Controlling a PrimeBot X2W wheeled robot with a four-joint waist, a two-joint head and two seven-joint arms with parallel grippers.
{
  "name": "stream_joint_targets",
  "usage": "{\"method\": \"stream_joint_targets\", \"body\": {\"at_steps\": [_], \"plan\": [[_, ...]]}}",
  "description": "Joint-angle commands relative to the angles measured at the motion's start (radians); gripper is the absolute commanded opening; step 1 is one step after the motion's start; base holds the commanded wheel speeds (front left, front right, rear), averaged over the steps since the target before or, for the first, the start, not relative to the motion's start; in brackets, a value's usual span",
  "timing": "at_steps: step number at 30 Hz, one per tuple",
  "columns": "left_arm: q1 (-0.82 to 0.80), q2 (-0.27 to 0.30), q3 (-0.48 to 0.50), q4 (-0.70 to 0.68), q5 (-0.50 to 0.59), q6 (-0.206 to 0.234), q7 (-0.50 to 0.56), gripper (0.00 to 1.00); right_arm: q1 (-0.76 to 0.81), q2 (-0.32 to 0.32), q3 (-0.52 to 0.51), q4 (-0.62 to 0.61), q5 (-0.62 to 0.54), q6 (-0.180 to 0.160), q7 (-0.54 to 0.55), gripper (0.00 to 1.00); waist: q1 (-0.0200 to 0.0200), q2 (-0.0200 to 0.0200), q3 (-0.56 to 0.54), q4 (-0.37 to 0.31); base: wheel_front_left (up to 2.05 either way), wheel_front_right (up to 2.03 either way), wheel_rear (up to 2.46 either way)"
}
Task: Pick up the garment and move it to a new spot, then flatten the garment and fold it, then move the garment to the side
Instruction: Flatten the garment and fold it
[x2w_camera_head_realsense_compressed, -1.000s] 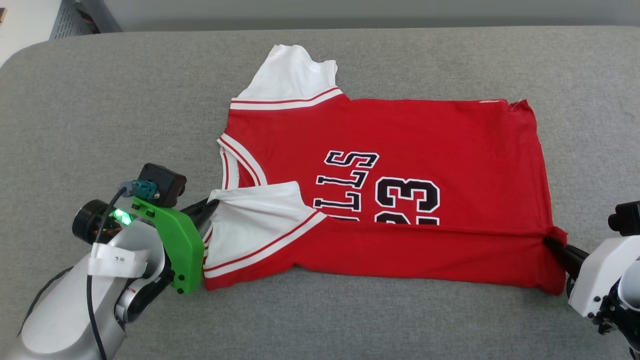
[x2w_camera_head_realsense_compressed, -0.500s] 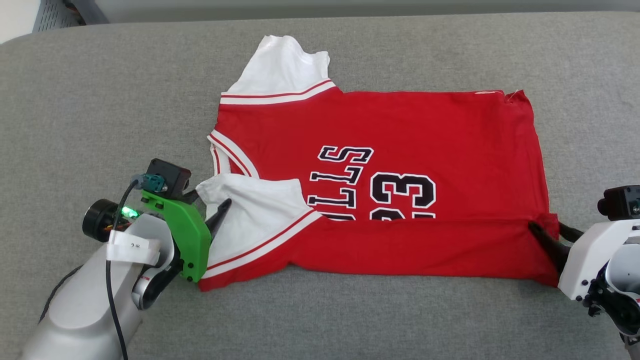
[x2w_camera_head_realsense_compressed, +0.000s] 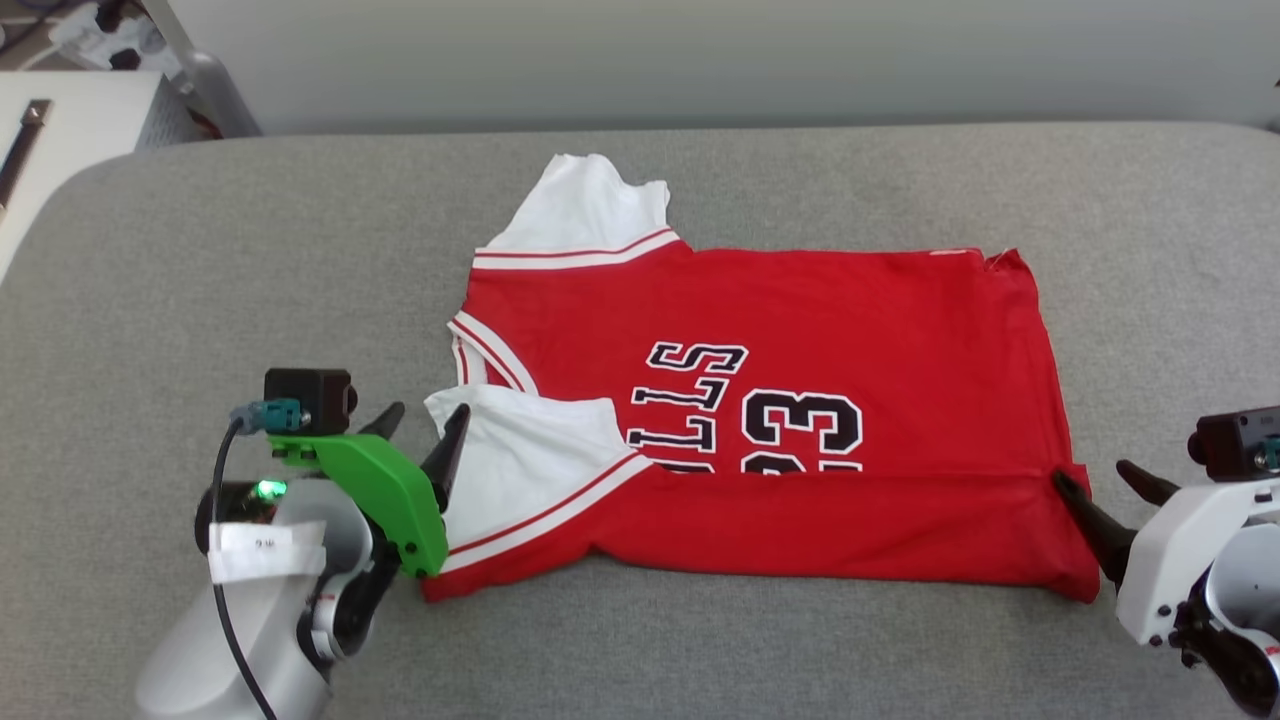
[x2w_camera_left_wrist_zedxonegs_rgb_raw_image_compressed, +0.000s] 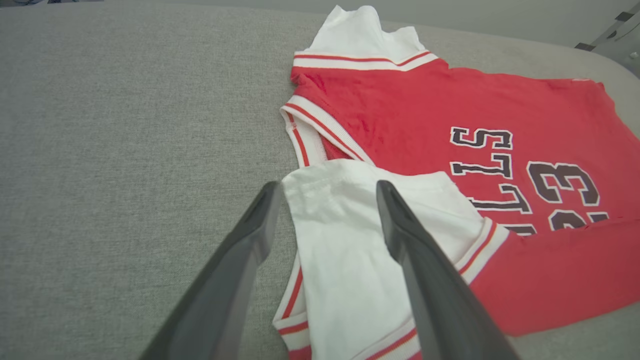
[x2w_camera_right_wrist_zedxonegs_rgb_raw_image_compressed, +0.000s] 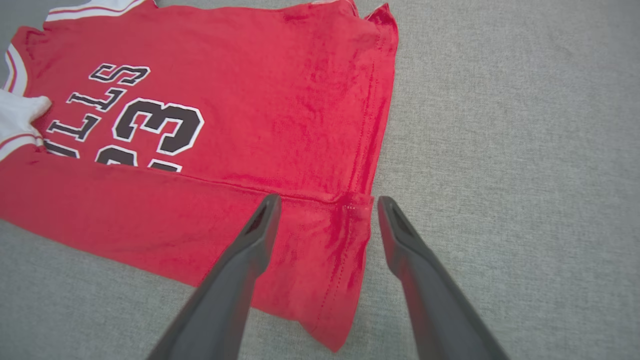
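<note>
Garment (x2w_camera_head_realsense_compressed: 800, 320) lies across frame centre on the cushion (x2w_camera_head_realsense_compressed: 200, 250), long axis left to right, collar pointing left, hem right, lower edge already folded up. At lower left my left gripper (x2w_camera_head_realsense_compressed: 425, 430) stands spread and empty at the white sleeve (x2w_camera_head_realsense_compressed: 520, 460). At lower right my right gripper (x2w_camera_head_realsense_compressed: 1092, 478), equally near, is spread and empty at the hem corner (x2w_camera_head_realsense_compressed: 1060, 560).

The garment (x2w_camera_head_realsense_compressed: 780, 300) folds over the bottom of its 23 (x2w_camera_head_realsense_compressed: 800, 425), between my left end effector (x2w_camera_head_realsense_compressed: 428, 412) and right end effector (x2w_camera_head_realsense_compressed: 1092, 472), so I can't read it.
</note>
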Motion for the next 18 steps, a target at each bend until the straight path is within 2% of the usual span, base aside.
{"method": "stream_joint_targets", "body": {"at_steps": [1, 6, 11, 18], "plan": [[0.036, -0.011, 0.012, -0.030, -0.023, 0.024, -0.001, 1.00, 0.024, 0.011, -0.013, -0.021, -0.018, -0.001, 0.013, 1.00, 0.0000, 0.0000, -0.042, 0.008, 0.00, 0.00, 0.00], [0.147, 0.002, 0.013, -0.155, -0.053, 0.116, 0.074, 1.00, 0.089, 0.056, -0.064, -0.108, -0.077, -0.001, 0.088, 1.00, 0.0000, 0.0000, -0.062, 0.005, 0.00, 0.00, 0.00], [0.246, 0.058, -0.011, -0.287, -0.052, 0.215, 0.195, 1.00, 0.139, 0.109, -0.111, -0.204, -0.129, -0.001, 0.170, 1.00, 0.0000, 0.0000, -0.050, -0.006, 0.00, 0.00, 0.00], [0.282, 0.099, -0.023, -0.373, -0.028, 0.299, 0.264, 1.00, 0.187, 0.174, -0.171, -0.290, -0.194, -0.001, 0.277, 1.00, 0.0000, 0.0000, -0.006, -0.020, 0.00, 0.00, 0.00]]}}
